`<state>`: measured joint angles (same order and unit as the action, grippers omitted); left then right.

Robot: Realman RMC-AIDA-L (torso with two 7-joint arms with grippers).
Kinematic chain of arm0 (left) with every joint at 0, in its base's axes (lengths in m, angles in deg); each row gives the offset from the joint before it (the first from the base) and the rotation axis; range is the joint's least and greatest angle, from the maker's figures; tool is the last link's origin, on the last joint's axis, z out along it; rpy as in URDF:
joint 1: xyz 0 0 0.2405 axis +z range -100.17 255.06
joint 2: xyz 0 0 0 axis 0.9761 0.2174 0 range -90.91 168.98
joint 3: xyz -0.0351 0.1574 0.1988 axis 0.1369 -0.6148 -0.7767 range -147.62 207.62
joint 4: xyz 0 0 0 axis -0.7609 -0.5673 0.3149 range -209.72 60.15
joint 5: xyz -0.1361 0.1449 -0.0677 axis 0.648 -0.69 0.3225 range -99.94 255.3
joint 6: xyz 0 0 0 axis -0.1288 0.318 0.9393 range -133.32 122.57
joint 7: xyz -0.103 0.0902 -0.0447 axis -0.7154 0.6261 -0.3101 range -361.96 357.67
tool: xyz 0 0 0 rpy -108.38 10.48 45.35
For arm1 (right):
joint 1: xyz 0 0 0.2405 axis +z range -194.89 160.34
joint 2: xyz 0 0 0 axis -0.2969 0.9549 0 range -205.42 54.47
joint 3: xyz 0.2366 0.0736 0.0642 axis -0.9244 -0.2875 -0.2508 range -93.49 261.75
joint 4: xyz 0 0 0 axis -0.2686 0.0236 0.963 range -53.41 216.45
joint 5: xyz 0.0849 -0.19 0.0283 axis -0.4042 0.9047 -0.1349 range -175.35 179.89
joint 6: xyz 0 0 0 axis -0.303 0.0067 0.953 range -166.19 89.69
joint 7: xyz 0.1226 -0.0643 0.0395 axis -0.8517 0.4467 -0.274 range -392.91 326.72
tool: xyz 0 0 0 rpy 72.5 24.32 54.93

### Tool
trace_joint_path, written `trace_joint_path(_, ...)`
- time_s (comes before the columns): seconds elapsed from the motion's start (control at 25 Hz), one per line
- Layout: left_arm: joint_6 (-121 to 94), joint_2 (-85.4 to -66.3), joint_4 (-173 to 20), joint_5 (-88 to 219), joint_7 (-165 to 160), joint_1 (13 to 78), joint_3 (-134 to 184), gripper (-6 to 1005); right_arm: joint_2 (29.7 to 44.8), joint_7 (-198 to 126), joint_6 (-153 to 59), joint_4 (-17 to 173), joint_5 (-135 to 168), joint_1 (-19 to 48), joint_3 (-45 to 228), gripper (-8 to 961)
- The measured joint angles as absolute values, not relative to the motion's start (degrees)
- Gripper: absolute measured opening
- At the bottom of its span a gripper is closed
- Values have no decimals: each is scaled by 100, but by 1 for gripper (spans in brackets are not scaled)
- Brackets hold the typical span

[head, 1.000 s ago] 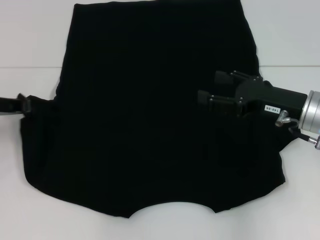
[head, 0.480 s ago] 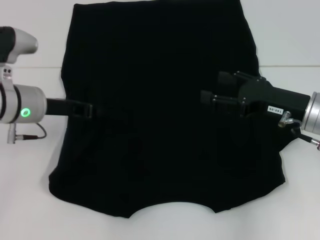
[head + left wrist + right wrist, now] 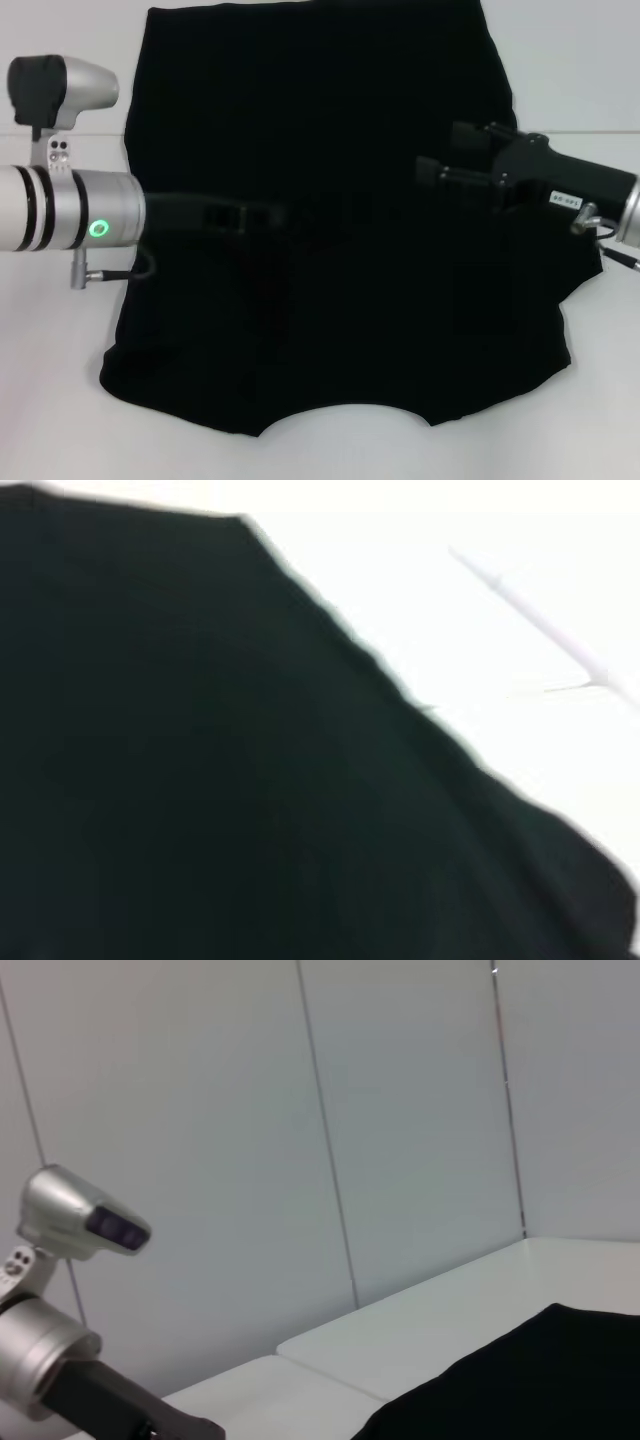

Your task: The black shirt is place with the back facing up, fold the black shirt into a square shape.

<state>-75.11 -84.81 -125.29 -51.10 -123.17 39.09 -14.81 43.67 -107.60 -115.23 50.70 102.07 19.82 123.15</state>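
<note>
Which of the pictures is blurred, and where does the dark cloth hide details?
Left wrist view: soft and blurred, the black shirt has a fuzzy edge. Head view: sharp, but the left gripper almost vanishes against the dark cloth. Right wrist view: clear, evenly lit, no glare.

White table (image 3: 60,400) — black shirt (image 3: 330,330) spread flat on it.

Black shirt (image 3: 330,290): plain black cloth spread flat on the white table (image 3: 60,400), curved neckline at the near edge, hem at the far edge, only the left sleeve folded inward over the body.
</note>
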Motion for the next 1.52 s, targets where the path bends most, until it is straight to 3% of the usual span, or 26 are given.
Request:
trace_joint_path(0.16, -7938, -8480, -12355, -4166, -11350, 3975, -1481, 262, 4199, -11301, -11474, 4981, 10232, 1956, 12273, 914)
trace_joint_path(0.56, -8649, -8483, -10709, -2190, -7216, 4067, -1445, 672, 3516, -14902, -11037, 4349, 11662, 1900, 12323, 914)
trace_joint_path(0.72, -8650, -8501, -10411, -2187, -6280, 4062, -1657, 793, 3355, -16036, -11057, 4062, 12550, 1895, 12338, 914)
trace_joint_path(0.92, -8552, -8504, -10457, -2444, -5721, 4122, -2017, 927, 3283, -16974, -11093, 3855, 13548, 1895, 12328, 914)
trace_joint_path(1.52, -8548, -8501, -10472, -2560, -5610, 4082, -1960, 932, 3365, -17570, -10302, 4595, 14555, 2247, 12342, 915)
